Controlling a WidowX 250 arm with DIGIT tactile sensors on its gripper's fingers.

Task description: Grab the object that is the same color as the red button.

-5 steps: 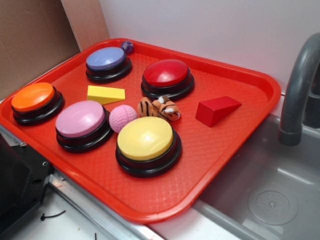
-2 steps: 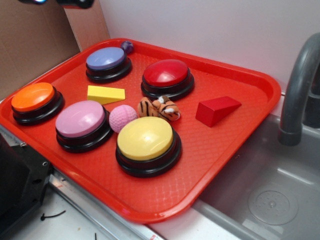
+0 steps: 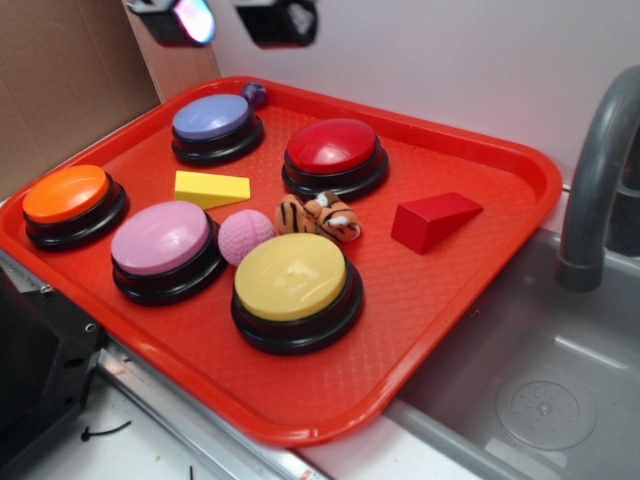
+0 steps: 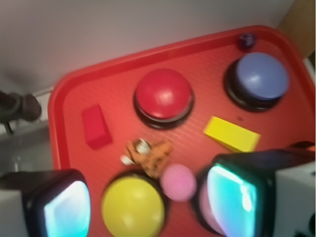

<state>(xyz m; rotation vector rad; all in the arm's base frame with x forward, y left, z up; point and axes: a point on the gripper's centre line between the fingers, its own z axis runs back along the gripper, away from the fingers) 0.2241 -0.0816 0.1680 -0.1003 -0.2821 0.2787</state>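
I see my gripper [image 3: 225, 20] hanging high over the tray's [image 3: 470, 290] back edge, jaws spread wide and empty. The red wedge block [image 3: 432, 220] sits untouched just right of the red button [image 3: 333, 146].

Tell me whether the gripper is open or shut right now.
Open. The gripper shows two pads set wide apart in the wrist view, with nothing between them; it hovers above the red plastic tray.
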